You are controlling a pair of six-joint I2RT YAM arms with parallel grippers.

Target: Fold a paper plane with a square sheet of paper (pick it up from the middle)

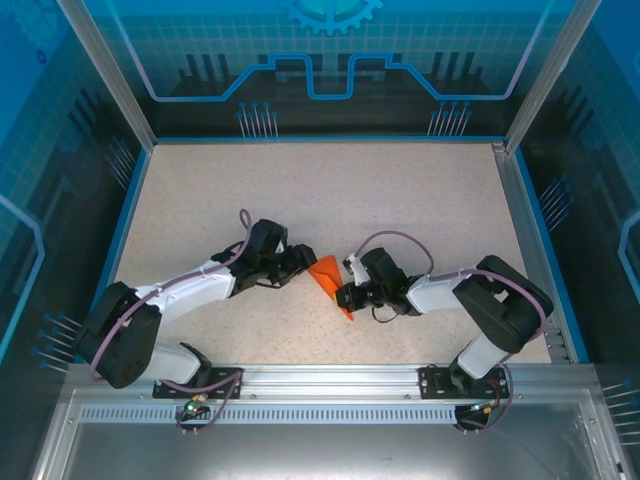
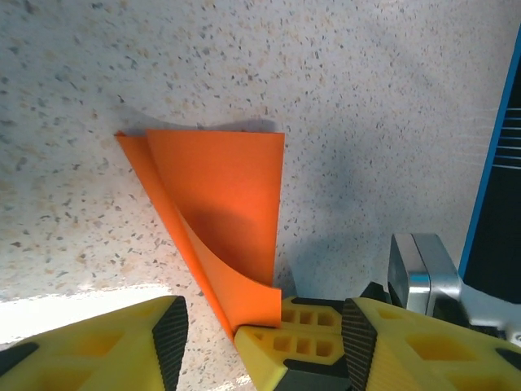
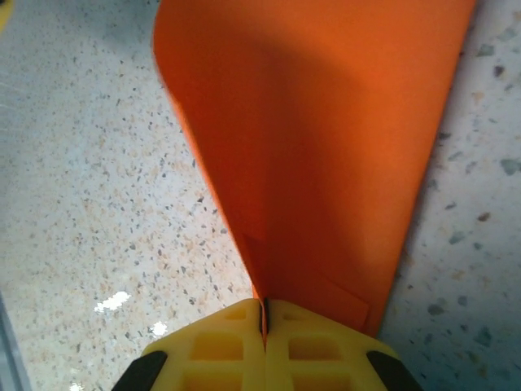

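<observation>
**Orange wedge pinched at its narrow end**

The folded paper (image 1: pixel 328 278) lies mid-table (image 1: pixel 300 190) between the 2 arms. It is a tapering wedge, and its long axis runs from a broad edge farther from the arm bases to a narrow end nearer them. The right gripper (image 3: pixel 264 314) is clamped on that narrow end, jaws together with the sheet between them and the paper fanning away from the tips. The left gripper (image 2: pixel 262 334) stands about half open and holds nothing. Its 2 pads (image 2: pixel 172 330) are well above the table near the paper's broad edge, clear of the pinched corner. The overhead camera shows the 2 grippers on either side of the sheet. The left wrist camera adds that 1 layer curls up off the table along the fold. The right wrist camera gives the pinch itself, close up.
</observation>
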